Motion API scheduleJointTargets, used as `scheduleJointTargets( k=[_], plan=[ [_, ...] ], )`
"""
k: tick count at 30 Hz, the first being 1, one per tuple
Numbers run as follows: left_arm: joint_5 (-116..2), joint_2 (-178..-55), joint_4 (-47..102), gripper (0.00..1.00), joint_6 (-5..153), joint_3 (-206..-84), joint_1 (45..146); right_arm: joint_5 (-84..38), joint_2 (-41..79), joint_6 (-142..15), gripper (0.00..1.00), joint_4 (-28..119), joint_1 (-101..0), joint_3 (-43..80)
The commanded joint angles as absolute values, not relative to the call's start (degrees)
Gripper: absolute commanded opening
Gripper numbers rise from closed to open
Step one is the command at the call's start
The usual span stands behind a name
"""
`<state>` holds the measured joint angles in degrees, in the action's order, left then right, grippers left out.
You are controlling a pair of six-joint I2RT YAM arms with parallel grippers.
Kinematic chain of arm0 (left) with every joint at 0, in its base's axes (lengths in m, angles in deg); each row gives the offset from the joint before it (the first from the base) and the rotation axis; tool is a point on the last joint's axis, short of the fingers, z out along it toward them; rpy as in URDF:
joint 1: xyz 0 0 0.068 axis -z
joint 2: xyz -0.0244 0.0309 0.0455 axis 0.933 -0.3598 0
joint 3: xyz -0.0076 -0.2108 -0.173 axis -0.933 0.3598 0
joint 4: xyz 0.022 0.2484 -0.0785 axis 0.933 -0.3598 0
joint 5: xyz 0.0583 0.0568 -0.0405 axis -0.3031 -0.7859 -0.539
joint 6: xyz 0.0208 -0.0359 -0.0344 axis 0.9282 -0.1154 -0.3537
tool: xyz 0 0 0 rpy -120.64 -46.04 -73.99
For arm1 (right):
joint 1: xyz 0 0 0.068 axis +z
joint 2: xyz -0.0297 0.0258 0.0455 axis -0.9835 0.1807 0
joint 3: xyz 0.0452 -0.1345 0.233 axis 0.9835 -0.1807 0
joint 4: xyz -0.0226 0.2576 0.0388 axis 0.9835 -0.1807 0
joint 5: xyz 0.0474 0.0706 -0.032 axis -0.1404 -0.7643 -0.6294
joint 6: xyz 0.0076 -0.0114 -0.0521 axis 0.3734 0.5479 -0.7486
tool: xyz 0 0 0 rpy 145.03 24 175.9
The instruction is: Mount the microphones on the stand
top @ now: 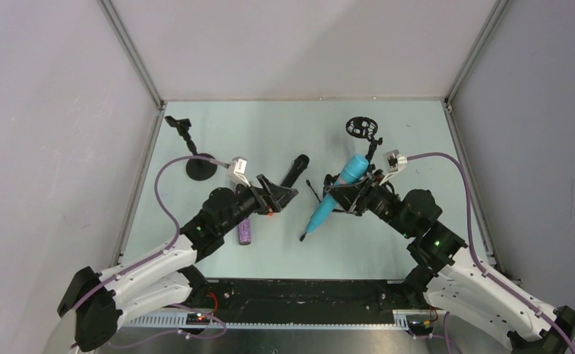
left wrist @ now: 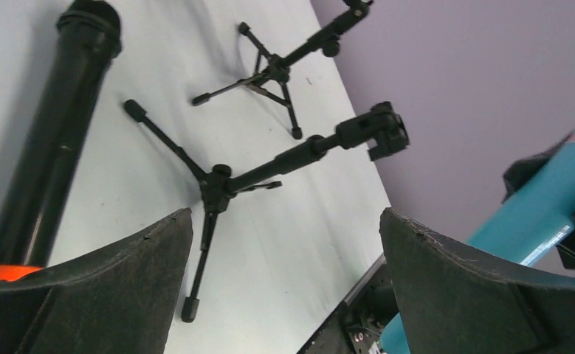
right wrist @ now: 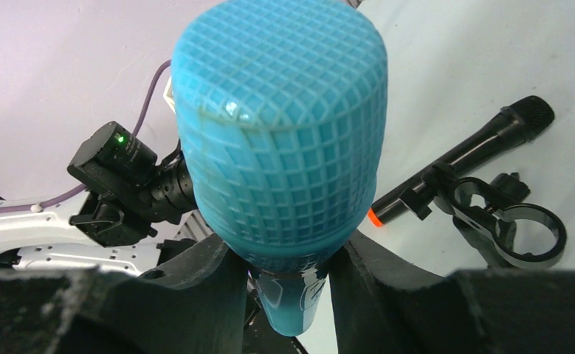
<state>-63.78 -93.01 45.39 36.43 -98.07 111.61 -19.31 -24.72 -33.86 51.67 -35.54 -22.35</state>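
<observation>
top view: the table (top: pixel 218 125) is a pale mint-green sheet, closed in by plain grey-lilac walls (top: pixel 40 147), with metal rails (top: pixel 131 51) rising from its far corners. a round-base stand (top: pixel 201 167) sits far left and a ring-headed stand (top: pixel 363 127) far right. my left end effector (top: pixel 278 193) is near the middle, just beside the black microphone (top: pixel 296 169), which lies flat on the table. the purple microphone (top: pixel 245 233) lies on the table next to the left forearm. my right end effector (top: pixel 341 198) grips the turquoise microphone (top: pixel 352 171) around its body, tilted, with the head toward the far side.

left wrist view: the left end effector's fingers (left wrist: pixel 122 287) are spread wide, with a tripod stand's leg showing between them. the black microphone (left wrist: pixel 48 147) lies outside the finger on the left of the picture, its orange band (left wrist: pixel 0 273) at the near end. a near tripod stand (left wrist: pixel 218 184) with a clip head stands on the table, and a far tripod stand (left wrist: pixel 277 66) is beyond it. the turquoise microphone (left wrist: pixel 535 214) crosses the right edge.

right wrist view: the right end effector (right wrist: pixel 288 295) is clamped on the turquoise microphone's body just under its mesh head (right wrist: pixel 280 125), which fills the frame. on the table to the right lies the black microphone (right wrist: pixel 476 151), and a ring clip (right wrist: pixel 520 236) stands in front of it.
</observation>
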Motion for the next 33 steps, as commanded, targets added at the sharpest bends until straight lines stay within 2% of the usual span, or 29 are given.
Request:
scheduleJointTargets(
  k=[1,15,23,33],
  plan=[
    [-70.1,-91.4,41.2,1.0,35.6,-97.8,110.4,-17.1,-26.3,-36.2,0.0,52.2,-36.1,-21.9],
    [-79.3,-96.2,11.3,1.0,54.3,-111.0,109.6,-15.6,-29.5,-40.5,0.0,54.0,-39.5,-21.8],
    [-80.1,-95.3,8.9,1.0,62.3,-117.5,109.6,-13.2,-28.2,-45.2,0.0,55.7,-41.3,-18.9],
    [-79.9,-94.0,8.6,1.0,71.0,-125.9,109.6,-8.9,-23.6,-54.4,0.0,46.5,-43.8,-8.5]
  ],
)
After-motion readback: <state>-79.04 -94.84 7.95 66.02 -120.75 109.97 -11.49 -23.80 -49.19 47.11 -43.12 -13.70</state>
